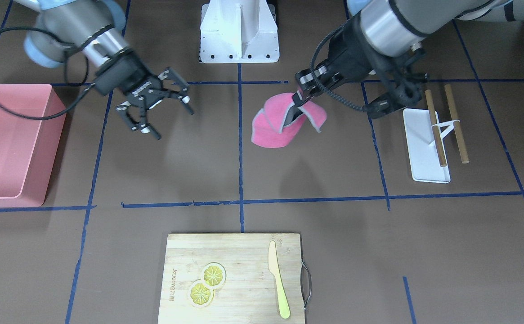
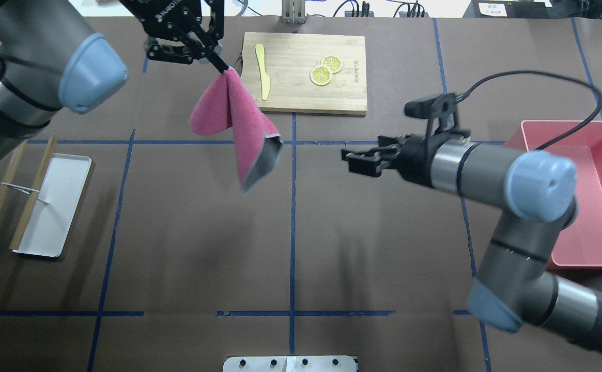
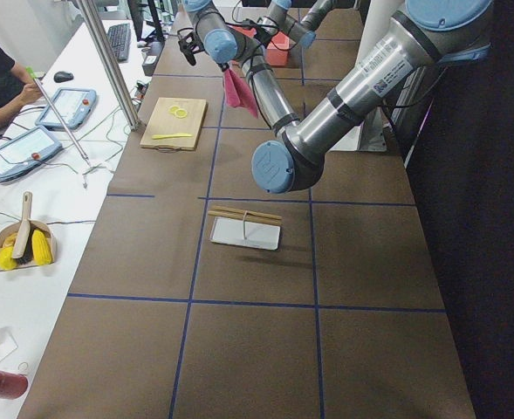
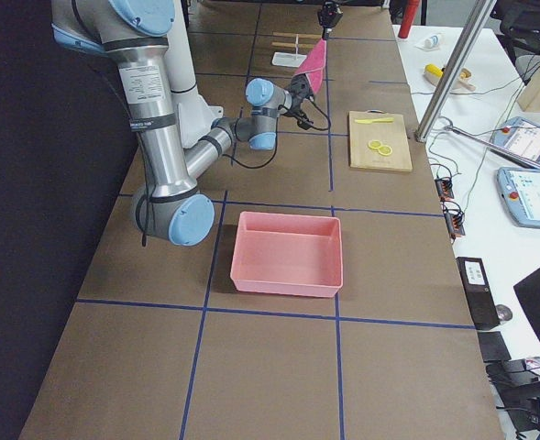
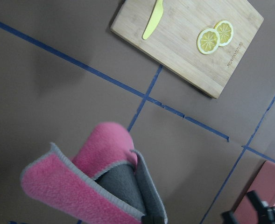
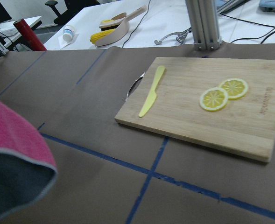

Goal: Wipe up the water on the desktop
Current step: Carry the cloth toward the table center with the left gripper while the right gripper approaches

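My left gripper point(image 1: 298, 96) is shut on the top of a pink cloth with grey backing point(image 1: 275, 123) and holds it hanging above the dark-brown desktop point(image 1: 333, 252). In the overhead view the left gripper point(image 2: 222, 68) pinches the cloth point(image 2: 228, 113) near the cutting board's corner. The cloth also shows folded in the left wrist view point(image 5: 90, 182) and at the left edge of the right wrist view point(image 6: 11, 158). My right gripper point(image 1: 169, 119) is open and empty, above the desktop, apart from the cloth; it also shows in the overhead view point(image 2: 346, 161). I can see no water on the desktop.
A light wooden cutting board point(image 1: 235, 279) with two lemon slices point(image 1: 207, 283) and a yellow knife point(image 1: 279, 285) lies at the far edge. A pink bin point(image 1: 10, 144) stands on the robot's right. A white tray with wooden sticks point(image 1: 423, 144) lies on its left.
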